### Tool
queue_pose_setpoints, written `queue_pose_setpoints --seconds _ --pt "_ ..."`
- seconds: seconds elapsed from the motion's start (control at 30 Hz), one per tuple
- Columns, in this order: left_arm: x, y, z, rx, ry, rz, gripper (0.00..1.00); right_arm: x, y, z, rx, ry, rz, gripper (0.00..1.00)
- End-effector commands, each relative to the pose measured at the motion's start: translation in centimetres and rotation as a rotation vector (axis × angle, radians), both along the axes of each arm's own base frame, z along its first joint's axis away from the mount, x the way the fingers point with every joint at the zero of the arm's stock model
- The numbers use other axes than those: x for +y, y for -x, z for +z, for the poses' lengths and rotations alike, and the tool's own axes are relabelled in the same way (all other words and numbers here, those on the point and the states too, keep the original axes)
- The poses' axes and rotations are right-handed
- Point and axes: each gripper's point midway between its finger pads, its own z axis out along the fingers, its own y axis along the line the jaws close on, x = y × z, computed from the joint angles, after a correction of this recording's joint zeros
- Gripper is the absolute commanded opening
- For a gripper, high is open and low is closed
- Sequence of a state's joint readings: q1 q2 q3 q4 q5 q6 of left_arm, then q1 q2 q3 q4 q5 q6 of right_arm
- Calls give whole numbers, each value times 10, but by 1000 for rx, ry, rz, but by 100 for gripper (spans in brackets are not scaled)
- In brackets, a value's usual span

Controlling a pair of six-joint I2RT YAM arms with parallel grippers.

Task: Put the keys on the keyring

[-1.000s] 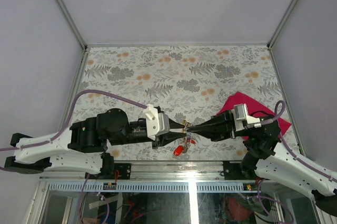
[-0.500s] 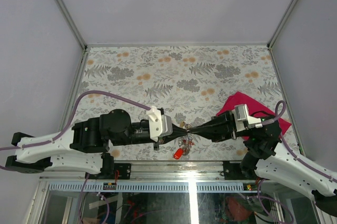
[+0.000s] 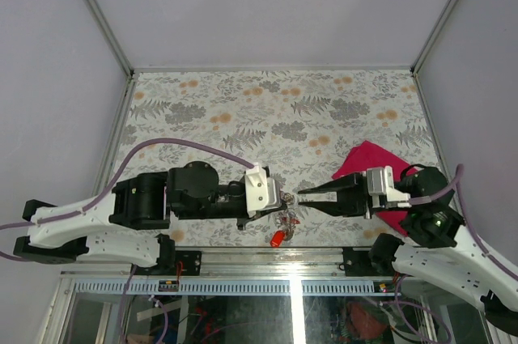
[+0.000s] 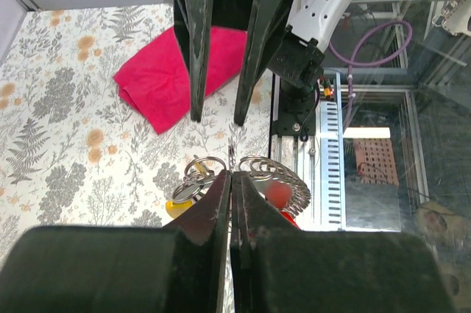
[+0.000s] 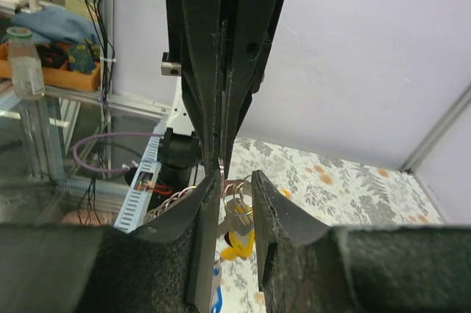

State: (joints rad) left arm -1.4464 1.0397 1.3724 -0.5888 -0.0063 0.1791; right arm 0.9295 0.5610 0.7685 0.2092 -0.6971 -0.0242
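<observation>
My left gripper (image 3: 284, 201) is shut on the keyring (image 4: 204, 166), pinching a thin silvery loop at its fingertips near the table's front edge. The keys hang below it: a yellow-headed key (image 4: 179, 205), a red-headed one (image 3: 277, 237) and a blue-headed one (image 5: 216, 295). My right gripper (image 3: 301, 192) faces the left one tip to tip. It stands open just right of the bunch, with the rings (image 5: 235, 199) and the yellow key (image 5: 240, 245) seen between its fingers but untouched. In the right wrist view the left gripper (image 5: 221, 163) hangs shut above.
A magenta cloth (image 3: 368, 159) lies crumpled at the right, partly under the right arm. The floral tabletop (image 3: 267, 117) stretches away behind both arms. The table's front rail (image 3: 267, 255) runs just below the hanging keys.
The right gripper has opened, let go of the bunch and drawn back to the right. The left gripper has shut on the keyring.
</observation>
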Motion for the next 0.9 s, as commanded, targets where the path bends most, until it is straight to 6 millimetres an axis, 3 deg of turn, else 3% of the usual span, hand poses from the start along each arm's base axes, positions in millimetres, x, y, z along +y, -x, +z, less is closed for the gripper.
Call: queue_pose_setpoints --seconds 0.0,0.23,0.87 --pt "6 0 7 -30 -59 -11 0 -9 -2 -7 -37 127 -43 30" --pt "3 -7 -6 -48 -172 5 0 0 0 -18 7 178 5 32" --pt "-1 -17 -16 -67 -303 40 0 11 5 -34 46 201 84 33"
